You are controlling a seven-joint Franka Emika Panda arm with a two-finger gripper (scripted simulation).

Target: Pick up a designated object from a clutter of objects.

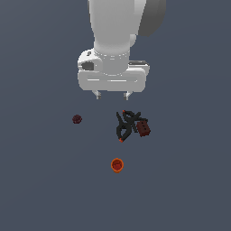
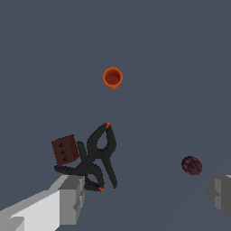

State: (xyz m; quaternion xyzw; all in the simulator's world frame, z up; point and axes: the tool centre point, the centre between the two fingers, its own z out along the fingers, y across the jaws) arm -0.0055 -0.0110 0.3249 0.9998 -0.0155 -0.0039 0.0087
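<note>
Seen in the exterior view, left to right across a grey worktop [image 1: 40,189]: dark red ball [image 1: 77,119] alone at 9 o'clock of the cluster; two overlapping black spring clamps with orange tips [image 1: 126,125] at centre; red-brown block [image 1: 143,128] with small dark holes lying against the clamps' 3 o'clock side. Orange cup [image 1: 117,165] upright at 6 o'clock, well apart. Overhead, white Panda gripper [image 1: 113,95], jaws spread wide, pinching nothing, clear of every item.
</note>
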